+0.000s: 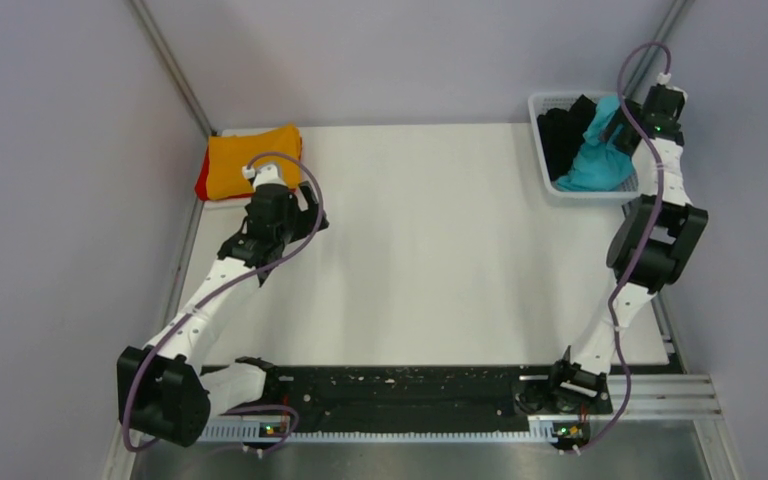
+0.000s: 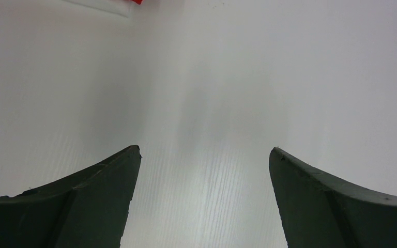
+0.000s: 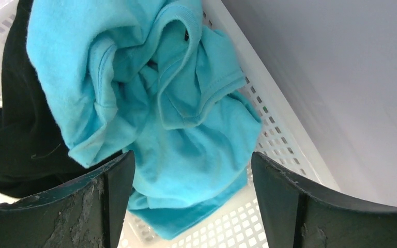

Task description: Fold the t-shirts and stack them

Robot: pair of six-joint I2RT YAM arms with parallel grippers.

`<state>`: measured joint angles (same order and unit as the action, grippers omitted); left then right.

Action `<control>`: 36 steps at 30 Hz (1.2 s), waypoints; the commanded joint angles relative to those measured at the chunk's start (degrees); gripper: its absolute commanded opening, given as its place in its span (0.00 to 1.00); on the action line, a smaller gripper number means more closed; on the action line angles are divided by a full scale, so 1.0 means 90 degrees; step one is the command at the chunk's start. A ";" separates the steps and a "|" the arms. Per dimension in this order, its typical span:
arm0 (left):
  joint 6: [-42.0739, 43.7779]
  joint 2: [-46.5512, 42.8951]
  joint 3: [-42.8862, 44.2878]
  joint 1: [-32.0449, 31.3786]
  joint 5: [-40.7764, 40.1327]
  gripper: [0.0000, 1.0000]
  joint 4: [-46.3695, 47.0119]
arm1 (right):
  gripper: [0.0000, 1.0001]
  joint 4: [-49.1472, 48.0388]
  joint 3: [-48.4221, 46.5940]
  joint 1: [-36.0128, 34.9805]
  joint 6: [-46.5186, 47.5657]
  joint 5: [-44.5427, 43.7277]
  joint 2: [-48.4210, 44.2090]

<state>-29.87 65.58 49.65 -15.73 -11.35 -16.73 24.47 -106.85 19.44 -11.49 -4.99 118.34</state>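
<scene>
Currently on the white desk (image 1: 430,250):

1. Folded orange cloth t-shirt (image 1: 252,160), at the far left corner. It lies on top of a red cloth t-shirt (image 1: 203,182), whose edge shows along its left side.
2. White plastic mesh basket (image 1: 540,110), at the far right corner. It holds a crumpled turquoise t-shirt (image 3: 176,129) with a ribbed collar, heaped partly over a black t-shirt (image 3: 15,134) on its left.
3. Left gripper (image 2: 204,155), jaws spread wide with nothing between them. It hangs over bare desk surface just beside the orange-and-red stack, on its near side.
4. Right gripper (image 3: 191,160), jaws spread wide. It is poised over the basket directly above the turquoise t-shirt and is not clamped on it. Whether the fingertips touch the cloth cannot be told.
</scene>
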 commanded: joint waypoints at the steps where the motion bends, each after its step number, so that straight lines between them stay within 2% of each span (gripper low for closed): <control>1: 0.0091 0.0115 0.0249 0.0029 -0.0064 0.99 0.0183 | 0.80 -0.0308 -0.0413 0.0033 -0.0249 0.0305 0.0505; 8: 0.0096 0.0243 0.0323 0.0029 -0.0067 0.99 0.0120 | 0.73 -0.0266 -0.1300 0.0032 -0.0604 0.0671 0.1387; 11: 0.0069 0.0259 0.0316 0.0031 -0.0089 0.99 0.0094 | 0.67 -0.0263 -0.1593 0.0028 -0.0676 0.0451 0.1668; 13: 0.0059 0.0255 0.0304 0.0029 -0.0116 0.99 0.0077 | 0.50 -0.0265 -0.1689 0.0028 -0.0689 0.0384 0.1745; 15: 0.0057 0.0250 0.0313 0.0031 -0.0139 0.99 0.0052 | 0.26 -0.0286 -0.1685 0.0032 -0.0747 0.0403 0.1703; 16: 0.0062 0.0243 0.0322 0.0036 -0.0144 0.99 0.0041 | 0.19 -0.0308 -0.1659 0.0028 -0.0748 0.0403 0.1633; 21: 0.0067 0.0150 0.0323 0.0036 -0.0147 0.99 0.0069 | 0.02 -0.0274 -0.1542 0.0030 -0.0509 0.0118 0.0941; 29: 0.0067 0.0031 0.0306 0.0029 -0.0026 0.99 0.0256 | 0.00 -0.0504 -0.1230 0.0020 0.0037 -0.0721 -0.1004; 36: 0.0052 -0.0040 0.0232 0.0031 0.0162 0.99 0.0442 | 0.00 -0.1243 -0.1312 0.0025 0.0292 -0.0818 -0.2042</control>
<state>-29.82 67.22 50.17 -15.73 -11.09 -16.32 20.73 -116.33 19.64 -10.90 -10.26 105.95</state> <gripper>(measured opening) 0.987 0.092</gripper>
